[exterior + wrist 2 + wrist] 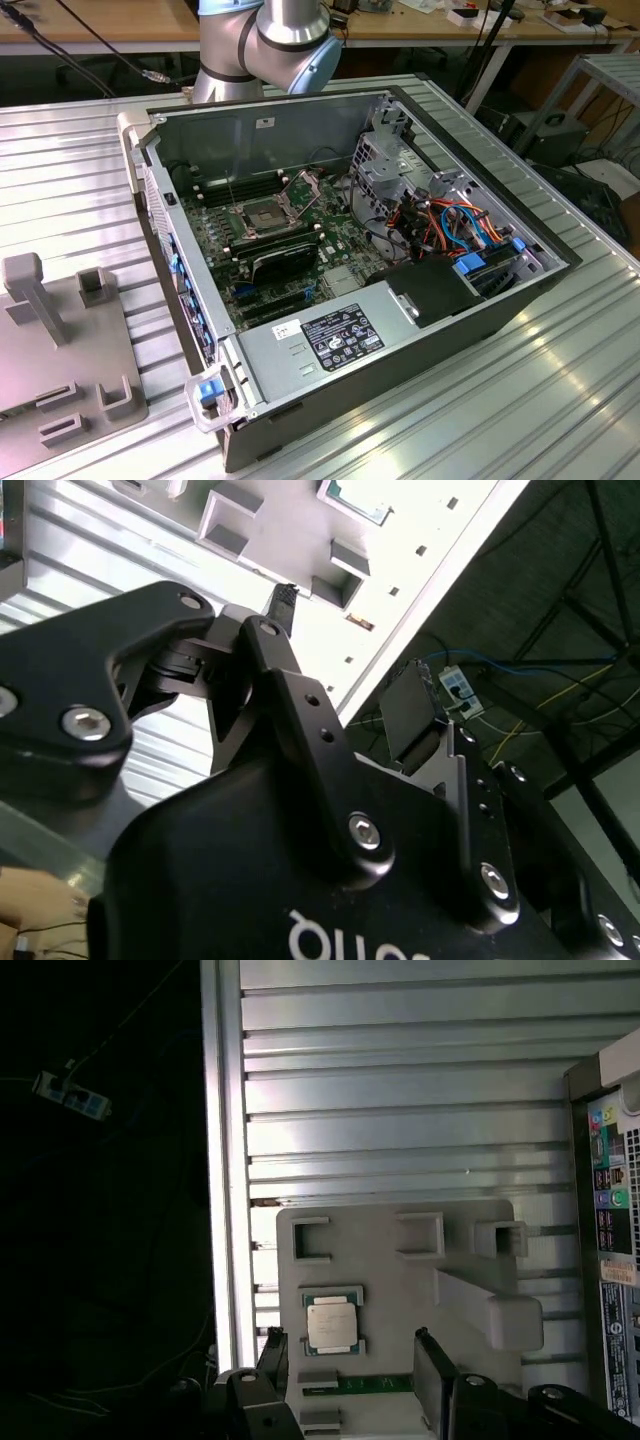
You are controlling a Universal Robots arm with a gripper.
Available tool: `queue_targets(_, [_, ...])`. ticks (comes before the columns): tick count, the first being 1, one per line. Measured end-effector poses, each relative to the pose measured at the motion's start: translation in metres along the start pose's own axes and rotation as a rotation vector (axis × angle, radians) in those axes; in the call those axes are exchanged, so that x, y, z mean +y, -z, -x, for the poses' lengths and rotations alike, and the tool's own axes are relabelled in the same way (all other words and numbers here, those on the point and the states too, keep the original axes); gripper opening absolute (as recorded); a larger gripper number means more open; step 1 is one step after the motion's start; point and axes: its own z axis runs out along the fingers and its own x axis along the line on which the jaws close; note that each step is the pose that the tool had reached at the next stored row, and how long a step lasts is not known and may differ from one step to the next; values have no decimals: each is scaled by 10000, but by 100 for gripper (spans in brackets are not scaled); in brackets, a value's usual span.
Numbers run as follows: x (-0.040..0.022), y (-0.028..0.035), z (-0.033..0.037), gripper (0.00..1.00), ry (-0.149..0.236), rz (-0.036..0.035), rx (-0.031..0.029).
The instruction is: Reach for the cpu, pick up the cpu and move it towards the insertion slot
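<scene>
The cpu [332,1325] is a small pale square chip lying flat in a recess of the grey holder plate [400,1280], and its edge shows in the second wrist view [355,495]. My gripper [352,1375] hangs above the plate, open, with nothing between its black fingers [432,1385]. The chip lies just beyond the fingertips, roughly in line with the gap. In the second wrist view the gripper [345,660] stands open too. The insertion slot [262,215] sits on the motherboard inside the open computer case [260,130], its metal frame lifted.
The holder plate [60,350] lies on the ribbed metal table at the exterior view's left, carrying a tall grey post [35,300] and small blocks. The arm [270,40] rises behind the case. The case's rear panel [610,1260] borders the plate. The table edge [225,1160] runs close by.
</scene>
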Motion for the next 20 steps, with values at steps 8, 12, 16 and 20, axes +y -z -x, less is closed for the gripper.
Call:
queue_targets(8, [-2, -55, -1, 62, 518, 5, 23])
queue_targets(12, [-4, -75, -1, 62, 519, 5, 23])
queue_targets(16, [-5, -103, -2, 62, 519, 6, 24])
queue_targets(20, [-7, -161, -2, 62, 519, 6, 22])
